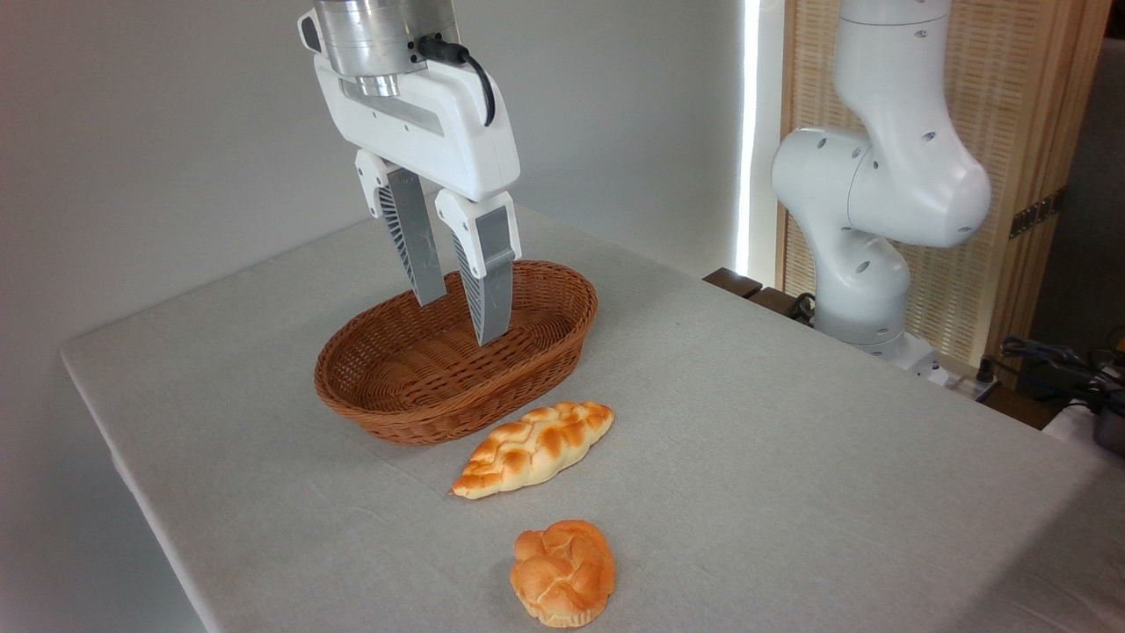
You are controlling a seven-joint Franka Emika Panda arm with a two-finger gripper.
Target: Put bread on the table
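Camera view: bread [563, 572] on table [791, 440], well apart from end effector [461, 318].

A single fixed camera is looking down at an angle across the table [791, 492] from its near corner, sitting close, with the arm's base [866, 299] rising at two o'clock and the basket [395, 400] at ten

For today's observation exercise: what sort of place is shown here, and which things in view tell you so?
Probably a robotics lab or demo room, not a kitchen. A white robot arm is mounted beside a cloth-covered table, its tool hangs open above an empty wicker basket, and cables lie at the right edge.
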